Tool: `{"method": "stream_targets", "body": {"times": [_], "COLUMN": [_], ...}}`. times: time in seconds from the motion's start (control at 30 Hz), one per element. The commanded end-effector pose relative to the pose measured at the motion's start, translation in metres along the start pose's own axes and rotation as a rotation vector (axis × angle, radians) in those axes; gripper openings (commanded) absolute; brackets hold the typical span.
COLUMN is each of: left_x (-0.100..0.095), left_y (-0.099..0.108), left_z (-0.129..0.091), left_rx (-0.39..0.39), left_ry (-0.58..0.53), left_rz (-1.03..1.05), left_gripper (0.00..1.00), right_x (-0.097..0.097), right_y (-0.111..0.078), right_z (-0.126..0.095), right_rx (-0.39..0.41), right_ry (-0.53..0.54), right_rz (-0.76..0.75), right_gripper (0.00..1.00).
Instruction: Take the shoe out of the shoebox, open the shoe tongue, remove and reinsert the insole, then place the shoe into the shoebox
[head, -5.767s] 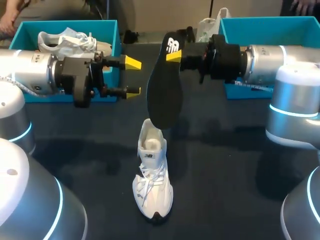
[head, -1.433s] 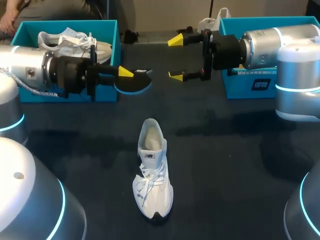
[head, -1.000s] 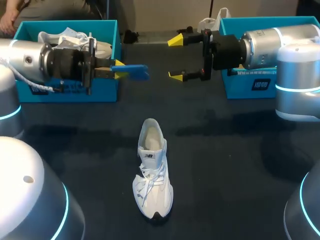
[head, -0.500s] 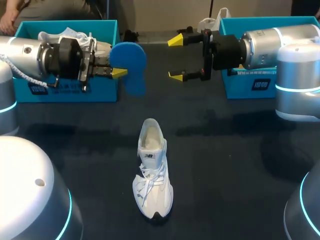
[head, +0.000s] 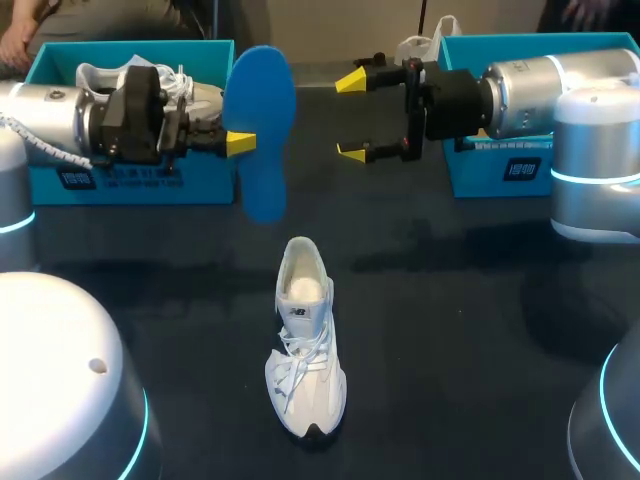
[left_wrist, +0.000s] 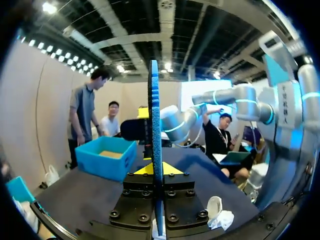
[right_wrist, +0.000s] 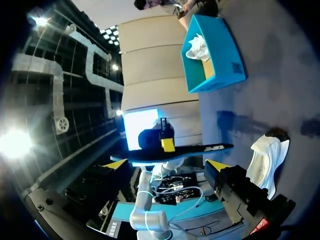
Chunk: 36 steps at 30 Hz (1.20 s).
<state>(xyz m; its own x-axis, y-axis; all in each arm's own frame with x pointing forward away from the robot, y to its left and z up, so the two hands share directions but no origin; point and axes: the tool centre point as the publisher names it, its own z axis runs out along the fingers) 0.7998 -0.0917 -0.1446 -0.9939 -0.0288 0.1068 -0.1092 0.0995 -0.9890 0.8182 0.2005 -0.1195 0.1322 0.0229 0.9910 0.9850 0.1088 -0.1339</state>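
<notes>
Dark table (head: 480, 330), two teal shoeboxes (head: 205, 185) (head: 480, 180), one white shoe (head: 303, 340) upright, left gripper (head: 240, 143) pinching one blue insole (head: 262, 130), right gripper (head: 350, 116) spread

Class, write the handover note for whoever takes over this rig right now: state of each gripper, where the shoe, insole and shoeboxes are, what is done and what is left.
Left gripper: shut on the insole, held on edge above the table, blue side showing, in front of the left shoebox.
Right gripper: open, empty, in the air beside the right shoebox.
Shoe: upright mid-table, mouth gaping, no insole inside.
A second shoe lies in the left shoebox.
Done: shoe out, insole removed.
Left: reinsert the insole, then box the shoe.
</notes>
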Motion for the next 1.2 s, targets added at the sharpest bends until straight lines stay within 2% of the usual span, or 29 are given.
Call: {"method": "stream_targets", "body": {"times": [0.03, 0.3, 0.53, 0.73, 0.83, 1.17, 1.2], "left_x": [0.009, 0.009, -0.006, -0.007, -0.006, -0.006, -0.006], "left_y": [-0.004, -0.004, -0.006, -0.006, -0.003, -0.003, 0.001], "left_z": [0.004, 0.004, -0.026, -0.028, -0.023, -0.023, -0.02], "left_rx": [-0.05, -0.05, -0.015, -0.036, -0.066, -0.066, -0.053], "left_ry": [-0.173, -0.173, -0.004, 0.157, 0.214, 0.214, 0.211], "left_rz": [-0.031, -0.031, -0.475, -0.762, -0.988, -0.988, -1.053], "left_gripper": [0.0, 0.0, 0.0, 0.0, 0.0, 0.0, 0.0], "right_x": [0.001, 0.001, 0.001, 0.001, 0.001, 0.001, 0.001], "right_y": [-0.001, -0.001, -0.001, -0.001, -0.001, -0.001, -0.001], "right_z": [0.001, 0.001, 0.001, 0.001, 0.001, 0.001, 0.001], "right_rx": [-0.001, -0.001, -0.001, -0.001, -0.001, -0.001, -0.001], "right_ry": [-0.005, -0.005, -0.005, -0.005, -0.005, -0.005, -0.005], "right_rz": [0.001, 0.001, 0.001, 0.001, 0.001, 0.001, 0.001], "right_gripper": [1.0, 1.0, 1.0, 1.0, 1.0, 1.0, 1.0]}}
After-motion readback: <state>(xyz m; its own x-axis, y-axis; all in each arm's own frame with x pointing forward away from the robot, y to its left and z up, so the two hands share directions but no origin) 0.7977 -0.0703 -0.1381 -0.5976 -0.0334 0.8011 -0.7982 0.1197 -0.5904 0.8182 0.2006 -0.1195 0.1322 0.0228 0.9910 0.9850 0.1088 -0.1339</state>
